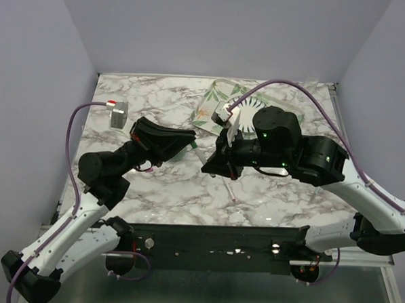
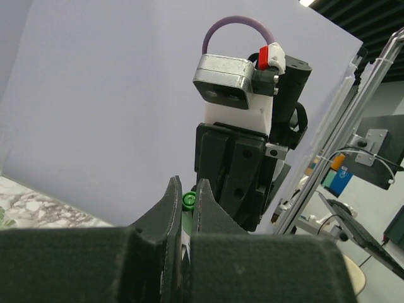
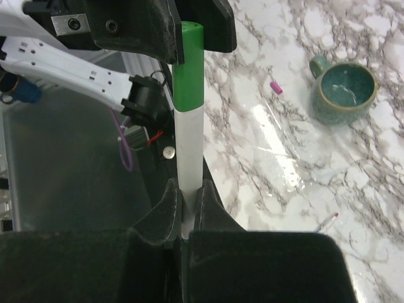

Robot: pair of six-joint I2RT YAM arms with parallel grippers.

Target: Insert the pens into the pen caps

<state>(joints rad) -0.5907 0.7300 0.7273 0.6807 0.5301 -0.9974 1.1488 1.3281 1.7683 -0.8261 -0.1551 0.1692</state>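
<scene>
My right gripper (image 3: 187, 189) is shut on a whitish pen (image 3: 189, 148). The pen's far end sits inside the green cap (image 3: 188, 60). My left gripper (image 2: 187, 187) is shut on that green cap (image 2: 187, 201), and its black fingers (image 3: 158, 28) show at the top of the right wrist view. In the top view the two grippers, left (image 1: 191, 143) and right (image 1: 210, 167), meet tip to tip above the table's middle. The second pen (image 1: 229, 189) lies on the marble, also in the right wrist view (image 3: 326, 221). The pink-purple cap (image 3: 276, 86) lies loose near the green cup (image 3: 344, 89).
A leaf-patterned sheet (image 1: 214, 101) lies at the back centre of the marble table (image 1: 153, 189). The small grey box (image 1: 118, 114) at the left is my left arm's camera. White walls enclose the table's far and side edges.
</scene>
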